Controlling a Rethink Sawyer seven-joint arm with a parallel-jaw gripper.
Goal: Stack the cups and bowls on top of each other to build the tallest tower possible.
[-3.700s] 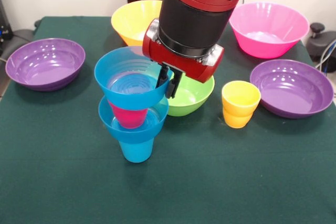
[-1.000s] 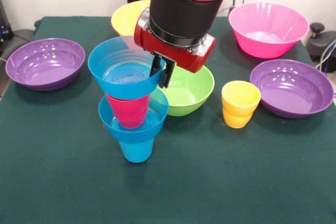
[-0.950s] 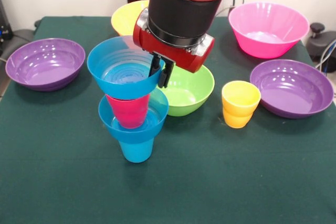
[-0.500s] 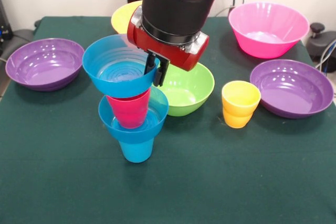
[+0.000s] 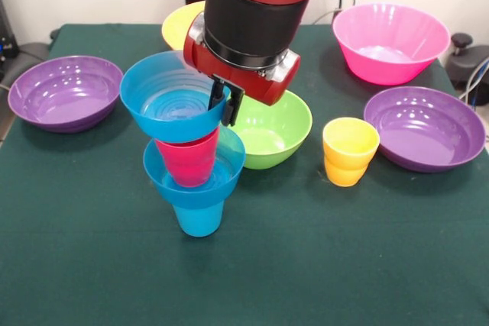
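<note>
The green table (image 5: 92,265) carried everything, and places here are given relative to the tower (image 5: 191,158), which stood left of centre towards the front edge. The arm (image 5: 252,13), red and black, came down from above just behind and right of the tower's top. Of the bowls, the pink bowl (image 5: 391,42) sat far back-right of the tower, the orange-yellow bowl (image 5: 179,28) directly behind it and partly hidden by the arm, one purple bowl (image 5: 65,93) off to the left w/ clear cloth between, the other purple bowl (image 5: 424,127) well to the right. The lime green bowl (image 5: 271,131) lay just right of the tower, its left rim hidden behind the tower's blue bowls. The tower itself, bottom up: blue cup (image 5: 199,219) on the cloth, lower blue bowl (image 5: 195,177) seated on it, red cup (image 5: 187,159) inside that bowl, upper blue bowl (image 5: 174,108) on top, tilted a bit and overhanging to the left. The yellow cup (image 5: 350,150) stood upright betw. the green bowl and the right purple bowl, apart from the tower. The gripper (image 5: 225,106) was at the upper blue bowl's right rim, jaws closed narrowly on that rim, one finger inside the bowl and one outside.
</note>
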